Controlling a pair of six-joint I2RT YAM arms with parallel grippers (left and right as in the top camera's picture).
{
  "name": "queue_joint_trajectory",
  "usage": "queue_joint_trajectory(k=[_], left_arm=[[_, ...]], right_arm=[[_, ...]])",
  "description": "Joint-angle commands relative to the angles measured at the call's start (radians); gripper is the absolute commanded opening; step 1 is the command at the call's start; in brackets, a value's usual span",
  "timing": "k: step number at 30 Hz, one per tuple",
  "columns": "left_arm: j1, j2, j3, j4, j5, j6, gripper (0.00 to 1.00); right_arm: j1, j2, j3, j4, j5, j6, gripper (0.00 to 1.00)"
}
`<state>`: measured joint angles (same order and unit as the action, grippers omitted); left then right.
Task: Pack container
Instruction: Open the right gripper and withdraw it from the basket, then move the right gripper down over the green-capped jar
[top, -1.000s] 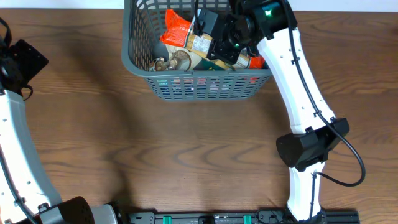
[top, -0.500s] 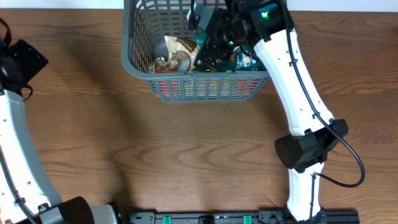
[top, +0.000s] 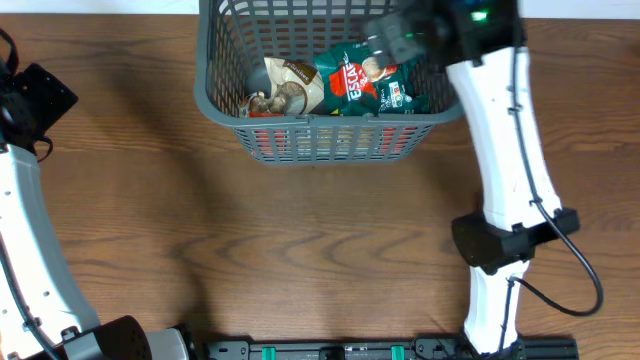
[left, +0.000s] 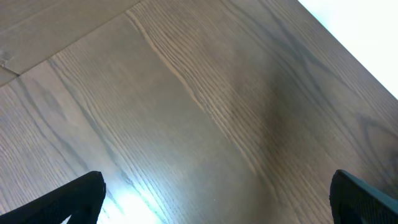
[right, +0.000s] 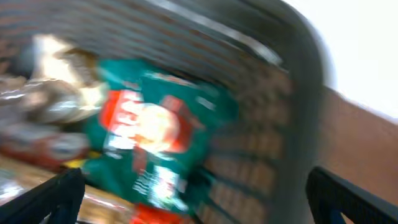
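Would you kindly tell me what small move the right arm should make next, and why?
Probably raise the right gripper clear of the container and draw it back: its jaws stand open, and the green packet lies loose inside on the other packets, so nothing seems left to hold there.

I counted one container (top: 330, 140), one left arm (top: 25, 240), one right arm (top: 505, 130), and one green packet (top: 365, 80) and one brown packet (top: 288, 85) showing on top.

brown wood-grain table (top: 300, 250), dk grey slotted container (top: 330, 142) resting on it nr far edge
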<state>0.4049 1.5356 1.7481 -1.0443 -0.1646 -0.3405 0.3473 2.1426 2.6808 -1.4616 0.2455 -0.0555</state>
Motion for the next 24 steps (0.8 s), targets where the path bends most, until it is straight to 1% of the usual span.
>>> queue_joint_trajectory(k=[1, 5, 9, 11, 13, 16, 20, 24], left_arm=[[0.004, -0.001, -0.003, -0.003, -0.012, -0.006, 0.99], [0.004, -0.001, -0.003, -0.003, -0.012, -0.006, 0.99], [0.004, -0.001, -0.003, -0.003, -0.012, -0.006, 0.99], [0.004, -0.001, -0.003, -0.003, -0.012, -0.006, 0.99], [0.004, -0.001, -0.003, -0.003, -0.012, -0.006, 0.99], [0.004, -0.001, -0.003, -0.003, -0.012, -0.006, 0.99], [0.004, -0.001, -0.003, -0.003, -0.012, -0.006, 0.99], [0.004, -0.001, -0.003, -0.003, -0.012, -0.006, 0.99]], right_arm=[[-0.065, -0.047, 0.064, -0.090, 0.194, 0.215, 0.99], [-0.167, -0.084, 0.074, -0.237, 0.191, 0.426, 0.99], [-0.276, -0.117, 0.063, -0.237, -0.006, 0.418, 0.99], [-0.322, -0.131, 0.062, -0.237, -0.056, 0.418, 0.99], [-0.357, -0.145, 0.062, -0.237, -0.056, 0.418, 0.99], [-0.400, -0.164, 0.062, -0.237, 0.002, 0.422, 0.99], [-0.433, -0.205, 0.048, -0.237, -0.011, 0.412, 0.99], [-0.439, -0.275, -0.028, -0.237, -0.010, 0.410, 0.99]])
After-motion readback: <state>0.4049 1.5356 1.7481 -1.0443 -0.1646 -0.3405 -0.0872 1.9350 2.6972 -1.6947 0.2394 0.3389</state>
